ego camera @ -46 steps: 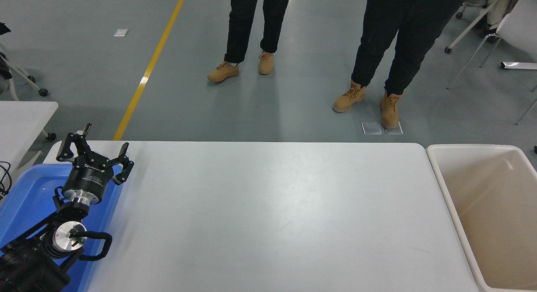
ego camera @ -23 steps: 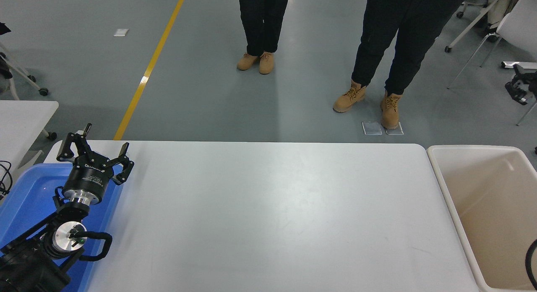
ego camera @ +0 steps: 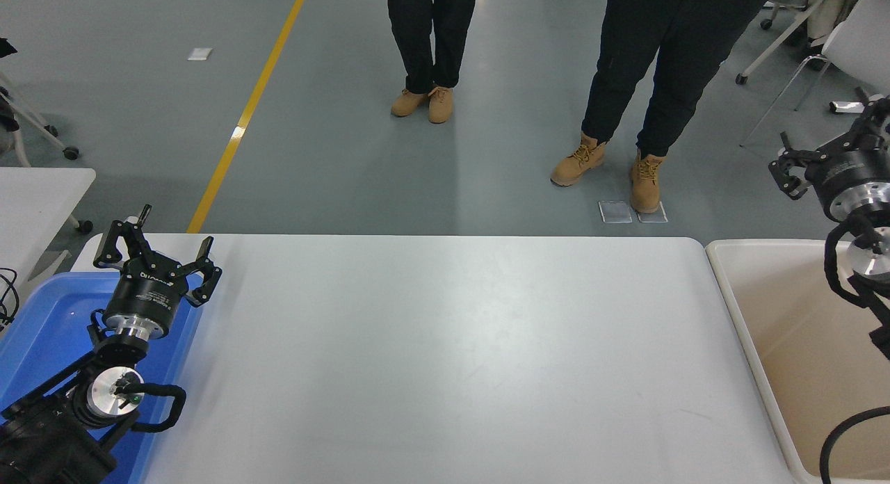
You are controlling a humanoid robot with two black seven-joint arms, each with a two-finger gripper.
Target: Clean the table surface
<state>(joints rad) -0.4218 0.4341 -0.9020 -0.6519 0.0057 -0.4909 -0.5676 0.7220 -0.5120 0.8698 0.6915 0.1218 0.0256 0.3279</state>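
The table surface [ego camera: 452,345] is a wide, plain, matte white top that fills the middle of the head view. My left gripper [ego camera: 156,244] is parked at the lower left over the table's left end, open, holding nothing. My right gripper [ego camera: 824,136] reaches in from the right edge, raised above the far end of the beige bin. It is open with nothing between its fingers. Part of the right arm is cut off by the picture's edge.
A blue bin [ego camera: 42,317] sits under my left arm at the table's left end. A beige bin [ego camera: 779,317] stands against the right end. Two people in black trousers and tan boots [ego camera: 605,171] stand beyond the far edge. A smaller white table [ego camera: 35,192] is at the left.
My right arm has moved into view at the right edge, above the beige bin. The person at top centre has drawn both feet together. The left arm has not moved.
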